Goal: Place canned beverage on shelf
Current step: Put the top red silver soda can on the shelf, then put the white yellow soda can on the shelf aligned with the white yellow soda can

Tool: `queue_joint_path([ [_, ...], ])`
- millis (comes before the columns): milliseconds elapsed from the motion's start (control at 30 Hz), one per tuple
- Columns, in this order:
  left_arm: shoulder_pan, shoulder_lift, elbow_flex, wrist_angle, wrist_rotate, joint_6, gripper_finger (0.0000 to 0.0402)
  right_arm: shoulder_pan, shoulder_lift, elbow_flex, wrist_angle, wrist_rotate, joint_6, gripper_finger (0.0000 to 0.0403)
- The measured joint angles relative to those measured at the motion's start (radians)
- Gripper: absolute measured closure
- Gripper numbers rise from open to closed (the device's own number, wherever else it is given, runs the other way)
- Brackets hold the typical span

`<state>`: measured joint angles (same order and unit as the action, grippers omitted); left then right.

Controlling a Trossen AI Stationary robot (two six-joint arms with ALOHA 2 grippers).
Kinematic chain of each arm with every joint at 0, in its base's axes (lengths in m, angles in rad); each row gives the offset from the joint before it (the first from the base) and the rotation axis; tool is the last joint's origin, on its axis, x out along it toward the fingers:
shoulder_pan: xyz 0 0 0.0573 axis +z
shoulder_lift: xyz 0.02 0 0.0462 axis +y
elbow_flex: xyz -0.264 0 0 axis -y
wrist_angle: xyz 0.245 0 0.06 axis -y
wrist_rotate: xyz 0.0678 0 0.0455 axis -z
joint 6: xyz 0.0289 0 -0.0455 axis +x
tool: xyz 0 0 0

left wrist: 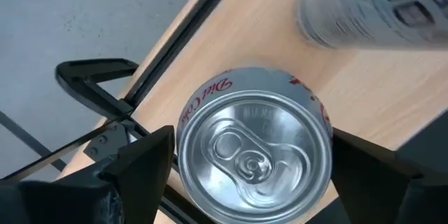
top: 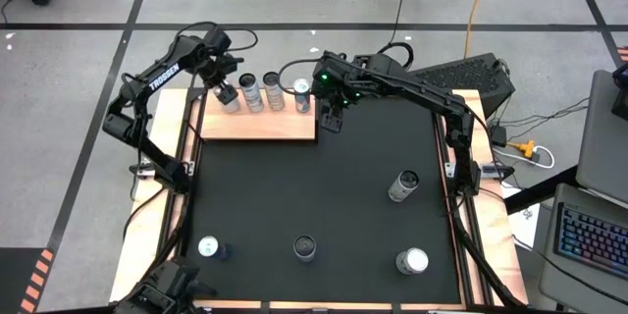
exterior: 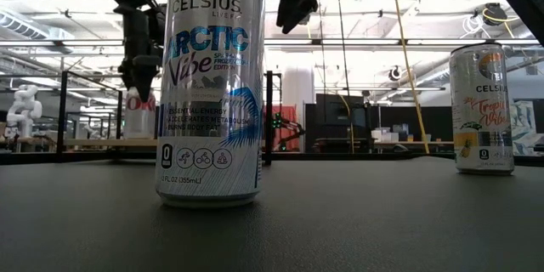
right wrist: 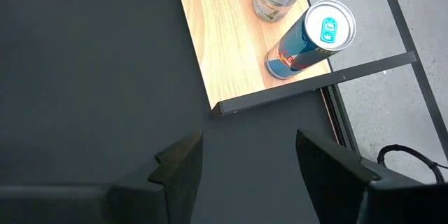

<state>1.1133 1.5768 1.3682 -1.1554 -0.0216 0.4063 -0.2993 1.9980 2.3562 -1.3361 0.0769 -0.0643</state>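
Observation:
The shelf (top: 257,125) is a light-wood board at the far left of the black mat (top: 324,196). Several cans stand upright on it in a row. My left gripper (top: 225,88) is at the leftmost one, a silver Diet Coke can (left wrist: 255,157), with a finger on either side of its top; in the low view the gripper (exterior: 140,72) is over that can (exterior: 136,112). My right gripper (right wrist: 245,175) is open and empty above the mat, just off the shelf's right near corner (right wrist: 213,105). It is beside a blue can (right wrist: 308,38). My left gripper pinches the Diet Coke can by its side wall just under the rim (left wrist: 183,147), one finger (left wrist: 150,164) on each side. The fingers come from above, pointing down. The can stands upright with its base on the shelf.
Several more cans stand on the mat: one at mid right (top: 403,185) and three along the near edge (top: 210,248) (top: 305,247) (top: 412,261). A tall Celsius can (exterior: 208,93) fills the front of the low view. Black rods (right wrist: 315,87) edge the shelf.

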Motion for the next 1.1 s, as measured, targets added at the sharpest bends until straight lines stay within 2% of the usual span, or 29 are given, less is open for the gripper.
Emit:
queue_joint_path([
  [200,0.001,0.0,0.005,0.024,-0.016,-0.005,0.0057,0.0,0.0,0.0,0.0,0.0,-0.001,0.019],
  [333,0.001,0.0,0.052,0.011,0.002,-0.006,0.0057,0.0,0.0,0.0,0.011,0.0,-0.001,0.019],
  [467,-0.003,-0.001,0.118,-0.046,0.088,-0.007,0.0056,0.0,0.0,0.0,0.015,0.0,-0.001,0.019],
  [733,-0.032,-0.001,0.243,-0.172,0.104,-0.008,0.0056,-0.002,0.0,0.0,0.015,0.0,0.0,0.019],
  [800,-0.04,-0.001,0.269,-0.2,0.153,-0.008,0.0056,-0.002,0.0,0.0,0.01,0.0,0.0,0.019],
  [1000,-0.072,-0.014,0.297,-0.223,0.404,-0.008,0.0056,-0.002,0.0,0.0,-0.017,0.0,0.001,0.019],
  [1100,-0.104,-0.03,0.298,-0.224,0.424,-0.006,0.0056,0.0,0.0,0.0,-0.049,-0.001,0.028,0.019],
])
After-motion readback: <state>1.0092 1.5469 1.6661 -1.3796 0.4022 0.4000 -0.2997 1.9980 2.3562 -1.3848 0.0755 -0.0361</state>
